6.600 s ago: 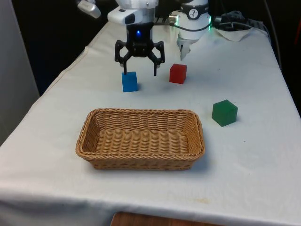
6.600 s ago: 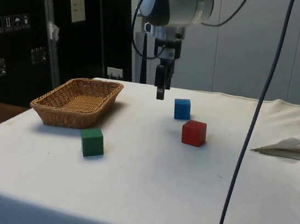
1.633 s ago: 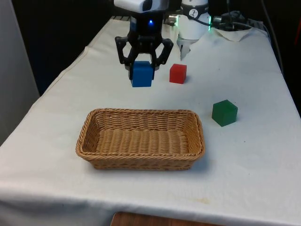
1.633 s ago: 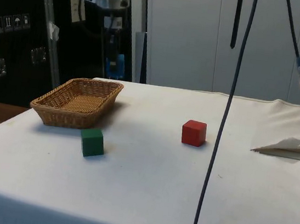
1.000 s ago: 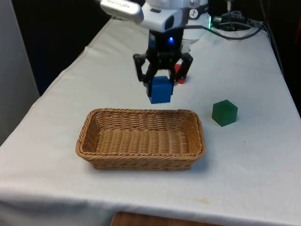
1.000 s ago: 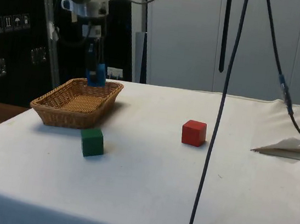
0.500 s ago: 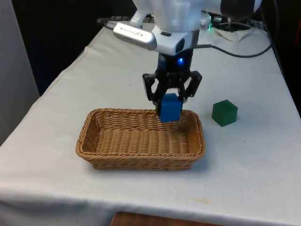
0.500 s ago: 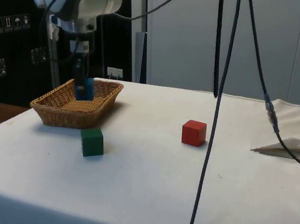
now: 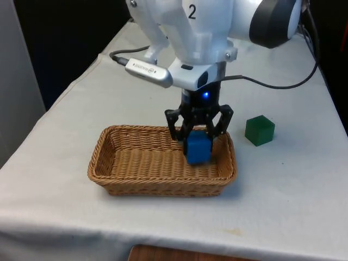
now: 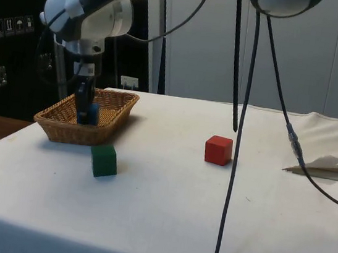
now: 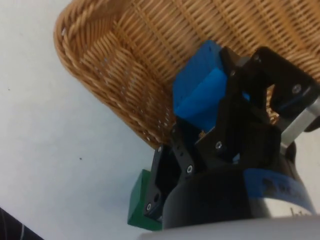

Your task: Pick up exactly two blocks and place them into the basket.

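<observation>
Inside the basket [image 9: 103, 163], toward the front view's right: gripper [image 9: 198, 142] clamped on blue block [image 9: 197, 148], low for gentle release.

Bench [image 9: 65, 179]: covered by a white cloth, wrinkled along its edges.
Backdrop: black curtains [image 9: 65, 38] in the front view.
Side wall: pale grey panels [image 10: 328, 54].
Furniture: dark cabinets [image 10: 19, 32] carrying small labels.
Light: even and indoor, with soft shadows.
</observation>
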You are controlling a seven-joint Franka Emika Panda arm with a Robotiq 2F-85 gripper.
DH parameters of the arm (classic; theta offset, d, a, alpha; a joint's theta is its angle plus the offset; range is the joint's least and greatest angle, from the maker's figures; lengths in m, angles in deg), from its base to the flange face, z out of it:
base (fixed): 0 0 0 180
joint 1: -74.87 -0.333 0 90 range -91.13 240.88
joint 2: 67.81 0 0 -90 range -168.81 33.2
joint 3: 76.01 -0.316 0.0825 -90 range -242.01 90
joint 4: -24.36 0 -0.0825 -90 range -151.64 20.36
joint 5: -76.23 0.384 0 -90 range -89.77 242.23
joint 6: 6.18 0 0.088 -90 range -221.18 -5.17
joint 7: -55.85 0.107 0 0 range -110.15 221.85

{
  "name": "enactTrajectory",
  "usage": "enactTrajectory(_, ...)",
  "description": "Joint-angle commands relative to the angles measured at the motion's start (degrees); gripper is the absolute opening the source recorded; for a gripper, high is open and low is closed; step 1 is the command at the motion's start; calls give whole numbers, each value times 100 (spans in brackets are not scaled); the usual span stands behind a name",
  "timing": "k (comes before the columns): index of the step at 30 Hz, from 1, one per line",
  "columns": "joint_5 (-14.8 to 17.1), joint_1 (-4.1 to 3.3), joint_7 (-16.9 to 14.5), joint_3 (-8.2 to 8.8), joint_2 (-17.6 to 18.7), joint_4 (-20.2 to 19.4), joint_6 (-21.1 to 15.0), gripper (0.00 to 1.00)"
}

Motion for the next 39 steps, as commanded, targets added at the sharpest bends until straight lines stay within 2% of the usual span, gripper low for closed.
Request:
enactTrajectory(1,40,80,17,-23,29,120,69,0)
enactTrajectory(3,97,97,-11,-17,57,166,80,0)
enactTrajectory(4,103,103,-17,-17,57,172,80,5)
enactTrajectory(7,109,109,-34,-17,57,183,80,33)
enactTrajectory(8,115,63,-29,6,52,132,23,43)
enactTrajectory(9,115,109,-34,-17,57,183,80,43)
enactTrajectory(10,120,109,-46,-17,57,183,80,63)
enactTrajectory(13,132,109,-57,-17,57,183,86,94)
enactTrajectory(14,132,109,-57,-17,57,183,86,99)
enactTrajectory(17,132,109,-63,-17,57,183,86,100)
enactTrajectory(18,138,63,-57,6,52,132,29,100)
enactTrajectory(19,138,109,-63,-17,57,183,86,100)
enactTrajectory(20,138,109,-63,-17,57,183,86,100)
enactTrajectory(25,120,-6,-103,115,-143,-6,189,100)
enactTrajectory(26,138,52,-63,74,-17,109,143,100)
enactTrajectory(27,120,-80,-143,183,-229,-115,246,100)
enactTrajectory(32,57,-241,-218,298,-487,-395,315,100)
enactTrajectory(33,74,-115,-155,235,-390,-195,350,100)
enactTrajectory(34,29,-269,-223,315,-556,-458,327,100)
enactTrajectory(36,-40,-355,-246,361,-728,-607,344,100)
enactTrajectory(39,-132,-430,-246,401,-894,-739,361,100)
